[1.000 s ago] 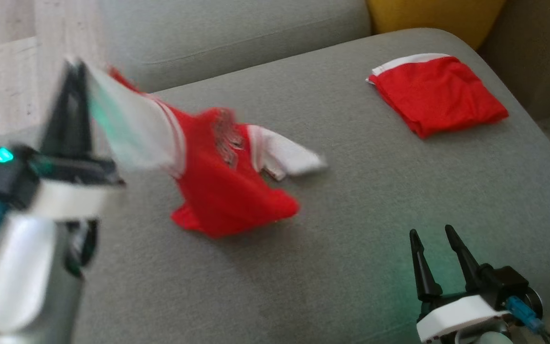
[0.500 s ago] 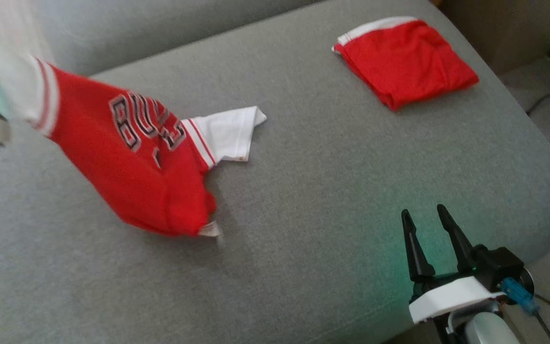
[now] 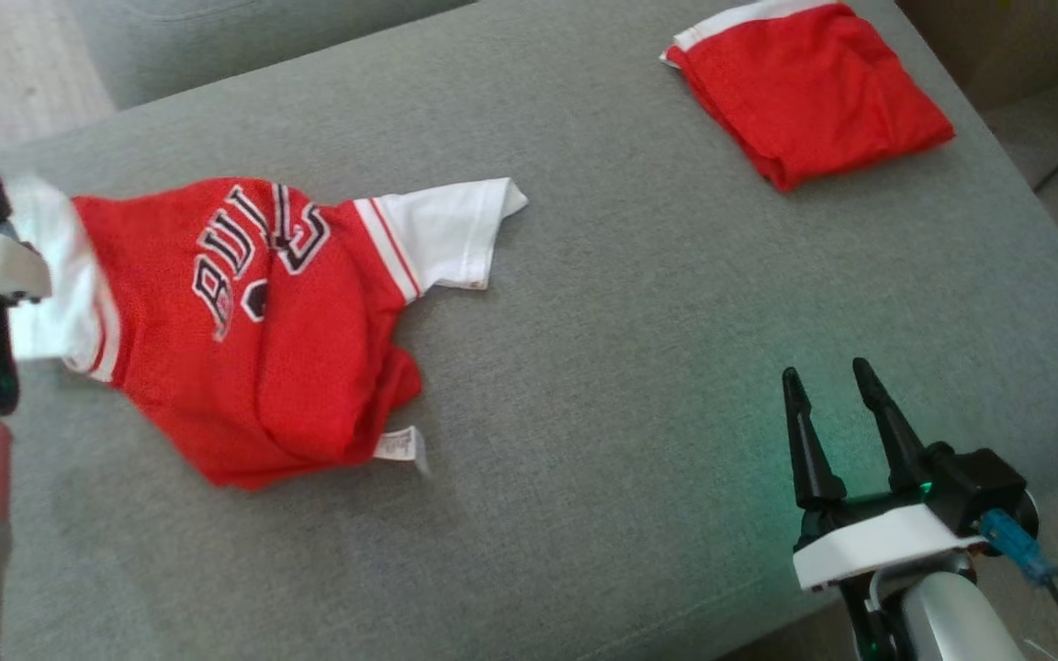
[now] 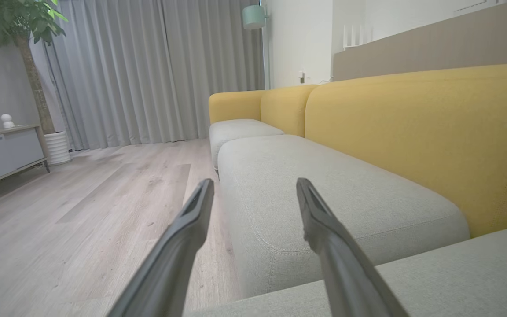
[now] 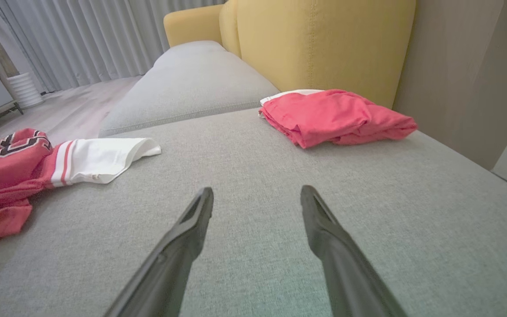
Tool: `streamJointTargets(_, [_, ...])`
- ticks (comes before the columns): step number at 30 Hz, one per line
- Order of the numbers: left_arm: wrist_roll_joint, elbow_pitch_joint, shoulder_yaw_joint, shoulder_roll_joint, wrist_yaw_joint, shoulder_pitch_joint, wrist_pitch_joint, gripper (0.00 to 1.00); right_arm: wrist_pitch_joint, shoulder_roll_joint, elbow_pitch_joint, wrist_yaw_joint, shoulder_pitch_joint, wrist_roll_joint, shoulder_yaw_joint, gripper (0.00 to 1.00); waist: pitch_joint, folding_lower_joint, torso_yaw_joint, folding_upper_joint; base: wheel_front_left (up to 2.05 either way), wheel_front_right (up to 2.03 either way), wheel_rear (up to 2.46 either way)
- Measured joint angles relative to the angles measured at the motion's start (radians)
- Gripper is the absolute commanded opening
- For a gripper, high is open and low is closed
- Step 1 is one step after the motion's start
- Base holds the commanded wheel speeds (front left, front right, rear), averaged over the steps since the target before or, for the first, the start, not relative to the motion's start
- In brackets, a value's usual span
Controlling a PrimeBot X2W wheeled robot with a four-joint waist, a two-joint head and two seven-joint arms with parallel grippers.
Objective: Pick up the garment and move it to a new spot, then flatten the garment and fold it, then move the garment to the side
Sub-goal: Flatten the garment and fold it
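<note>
Red with white sleeves, the garment (image 3: 253,349) lies rumpled on the left part of the grey sofa cushion (image 3: 630,321), a folded red cloth (image 3: 809,87) well apart at the far right corner. Just beside one sleeve the left gripper (image 4: 253,185) has its fingers (image 4: 190,220) parted with nothing between them; the right gripper (image 3: 823,376), likewise spread and empty, hovers near the cushion's front edge.
</note>
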State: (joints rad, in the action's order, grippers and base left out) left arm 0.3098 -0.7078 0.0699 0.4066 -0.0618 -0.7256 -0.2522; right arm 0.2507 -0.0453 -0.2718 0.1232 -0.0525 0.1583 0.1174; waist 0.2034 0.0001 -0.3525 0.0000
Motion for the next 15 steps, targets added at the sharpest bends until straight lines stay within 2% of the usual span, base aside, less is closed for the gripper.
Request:
streamJointTargets(4, [0.044, 0.056, -0.039, -0.052, 0.015, 0.054, 0.0, 1.0, 0.0, 0.0, 0.019, 0.0, 0.001, -0.003, -0.016, 1.0, -0.019, 0.0, 0.025, 0.0, 0.0, 0.0, 0.0])
streamJointTargets(8, [0.062, 0.177, -0.054, -0.114, 0.04, 0.186, -0.004, 1.0, 0.0, 0.0, 0.034, 0.0, 0.006, -0.012, -0.037, 1.0, -0.049, -0.0001, 0.05, 0.0, 0.0, 0.0, 0.0])
streamJointTargets(9, [0.062, 0.177, -0.054, -0.114, 0.04, 0.186, -0.004, 1.0, 0.0, 0.0, 0.034, 0.0, 0.006, -0.012, -0.037, 1.0, -0.049, -0.0001, 0.05, 0.0, 0.0, 0.0, 0.0])
streamJointTargets(11, [0.064, 0.247, -0.037, -0.158, 0.047, 0.28, -0.004, 1.0, 0.0, 0.0, 0.039, 0.0, 0.015, -0.017, -0.043, 1.0, -0.068, -0.0002, 0.062, 0.0, 0.0, 0.0, 0.0])
streamJointTargets(15, [0.072, 0.413, 0.0, -0.239, 0.09, 0.479, -0.004, 1.0, 0.0, 0.0, 0.046, 0.0, 0.053, -0.028, -0.055, 1.0, -0.106, -0.0003, 0.082, 0.0, 0.0, 0.0, 0.0])
